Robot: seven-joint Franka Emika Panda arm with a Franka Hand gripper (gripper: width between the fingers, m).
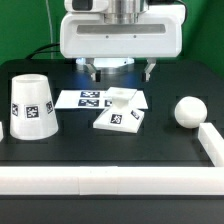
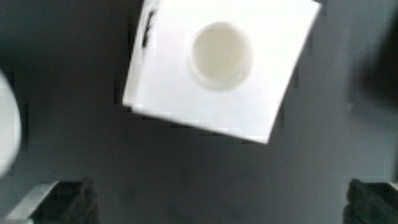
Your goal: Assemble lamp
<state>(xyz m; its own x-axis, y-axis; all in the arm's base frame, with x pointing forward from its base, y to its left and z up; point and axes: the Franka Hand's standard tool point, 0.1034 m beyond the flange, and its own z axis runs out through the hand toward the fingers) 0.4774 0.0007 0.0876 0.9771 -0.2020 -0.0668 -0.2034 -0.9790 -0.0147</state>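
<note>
Front wall [image 1: 100,182] nearest; base [image 1: 120,119] lies near spread fingers [image 1: 88,70], not between them.

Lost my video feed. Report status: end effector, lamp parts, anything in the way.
End effector open, empty, above base. Shade and bulb on table, apart from base. Nothing in the way.

Black matte tabletop [image 1: 100,150], a raised white rim [image 1: 100,182] along its front edge, plain green backdrop [image 1: 20,20] behind
</note>
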